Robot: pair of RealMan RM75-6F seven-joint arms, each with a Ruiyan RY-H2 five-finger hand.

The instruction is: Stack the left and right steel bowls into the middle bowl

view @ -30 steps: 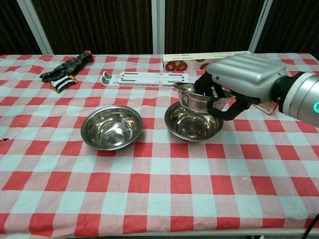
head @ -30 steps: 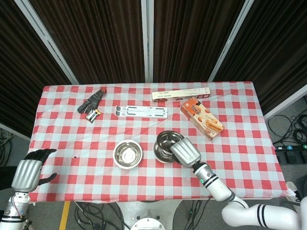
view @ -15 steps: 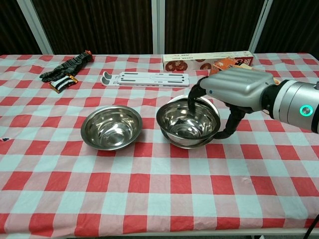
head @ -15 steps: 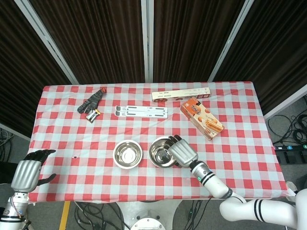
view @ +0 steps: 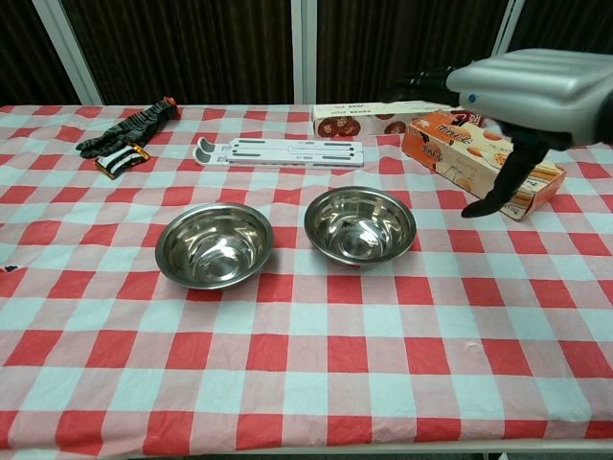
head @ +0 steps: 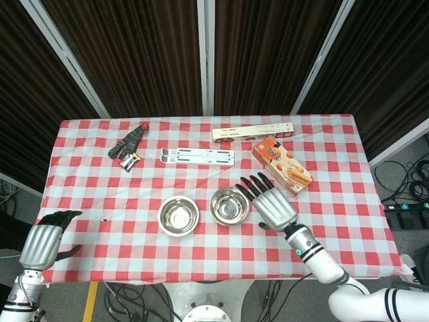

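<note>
Two steel bowls stand side by side on the checked tablecloth. The left bowl (head: 177,215) (view: 215,244) holds nothing. The bowl to its right (head: 229,205) (view: 360,225) has a second bowl nested inside it, sitting flush. My right hand (head: 271,204) (view: 532,91) is raised above and to the right of that pair, fingers spread, holding nothing. My left hand (head: 41,241) hangs off the table's near left corner, empty with thumb apart; the chest view does not show it.
An orange snack box (head: 282,164) (view: 479,158) lies just behind my right hand. Further back are a long white box (head: 253,132) (view: 397,115), a white folding stand (head: 198,155) (view: 280,150) and a black-grey strap (head: 129,143) (view: 124,134).
My right hand lowered the bowl it held into the bowl beneath, let go, then rose and drew back to the right. The left hand stayed put.
</note>
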